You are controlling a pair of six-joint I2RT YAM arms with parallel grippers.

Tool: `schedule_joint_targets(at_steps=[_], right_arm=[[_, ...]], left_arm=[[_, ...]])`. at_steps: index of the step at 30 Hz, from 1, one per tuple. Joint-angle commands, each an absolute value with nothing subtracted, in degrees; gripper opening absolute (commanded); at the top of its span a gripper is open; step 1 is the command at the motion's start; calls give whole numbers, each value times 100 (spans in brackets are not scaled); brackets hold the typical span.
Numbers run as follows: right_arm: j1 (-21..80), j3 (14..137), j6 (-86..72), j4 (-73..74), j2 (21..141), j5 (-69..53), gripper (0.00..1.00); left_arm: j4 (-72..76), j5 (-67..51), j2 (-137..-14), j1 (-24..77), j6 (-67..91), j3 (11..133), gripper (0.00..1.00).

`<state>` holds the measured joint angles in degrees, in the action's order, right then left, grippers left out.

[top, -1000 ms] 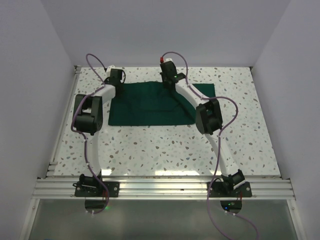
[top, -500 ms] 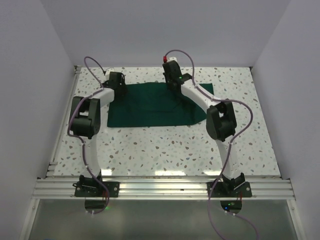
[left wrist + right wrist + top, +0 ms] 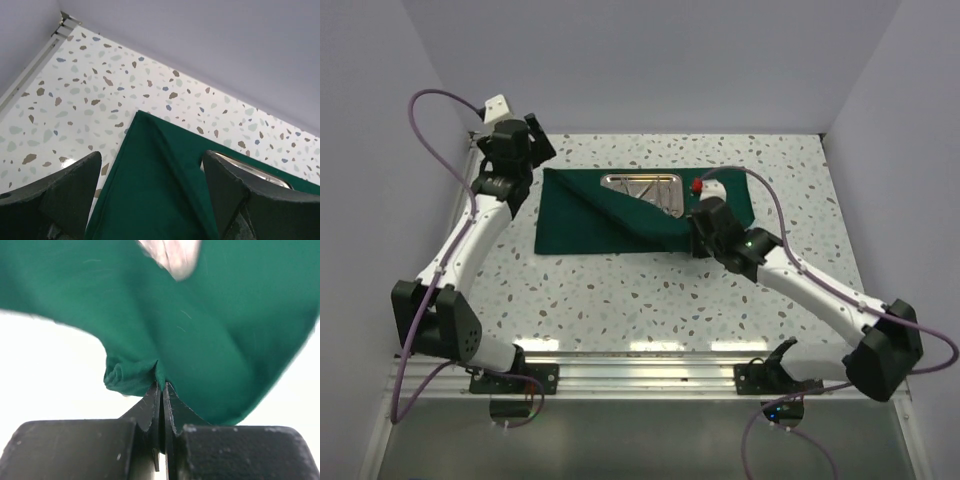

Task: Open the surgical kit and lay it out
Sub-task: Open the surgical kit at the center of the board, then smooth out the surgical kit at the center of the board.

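Note:
The dark green cloth wrap lies at the far middle of the speckled table. One flap is pulled back on a diagonal, which uncovers the shiny steel tray holding thin silver instruments. My right gripper is well above the table at the cloth's near right edge and is shut on a bunched fold of the green cloth, pinched at its tips. My left gripper hangs open above the cloth's far left corner, with nothing between its fingers. The tray's rim shows beside the right finger.
White walls close in the table at the back and on both sides. A metal rail runs along the left edge and an aluminium frame along the near edge. Purple cables loop over both arms.
My left gripper has opened, let go of the cloth and drawn back to the far left. My right gripper has pulled a flap from the far edge toward the near right, uncovering the tray.

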<state>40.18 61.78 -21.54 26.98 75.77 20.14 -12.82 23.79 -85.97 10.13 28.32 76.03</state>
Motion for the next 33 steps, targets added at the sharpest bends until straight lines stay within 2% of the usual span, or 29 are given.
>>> schedule_joint_targets(at_steps=[1,5,11,12,13,15,16,17,18,19,24,28,33], right_arm=[[4069,5390,-3318,3672,6498,2362,0],[4069,4527,-4147,4366,4699,2636,0],[4069,4219,-4667,4965,3569,2269,0],[4069,4201,-4719,5035,3429,2085,11],[4061,4192,-4850,5132,3376,2005,37],[4069,4227,-4983,5361,3209,1768,41],[4069,4254,-5088,5387,3138,1723,51],[4061,4324,-5132,5536,3077,1757,72],[4069,4403,-5168,5589,3024,1975,75],[4061,4569,-5238,5651,2893,2091,92],[4061,4711,-4880,4976,2891,2856,94],[4061,4772,-4457,3932,3636,2892,95],[4061,5167,-4131,3393,5008,2866,96]], left_arm=[[-1696,2558,-8150,1028,2768,7304,86],[-1889,2575,-7726,1081,2856,7032,86],[-2091,2795,-7374,1178,2830,6812,86],[-2144,2865,-7357,1178,2804,6812,86],[-2205,2874,-7339,1178,2786,6812,86],[-2250,2918,-7286,1178,2733,6785,86],[-2294,2909,-7260,1178,2733,6776,86],[-2329,2866,-7242,1186,2725,6750,86],[-2373,2761,-7181,1204,2742,6724,86],[-2469,2734,-7128,1248,2794,6689,86],[-2329,3067,-6672,2144,3514,5732,86],[-1407,2935,-6591,2153,3849,4564,83],[-1249,3120,-7048,2153,4367,4254,79]])
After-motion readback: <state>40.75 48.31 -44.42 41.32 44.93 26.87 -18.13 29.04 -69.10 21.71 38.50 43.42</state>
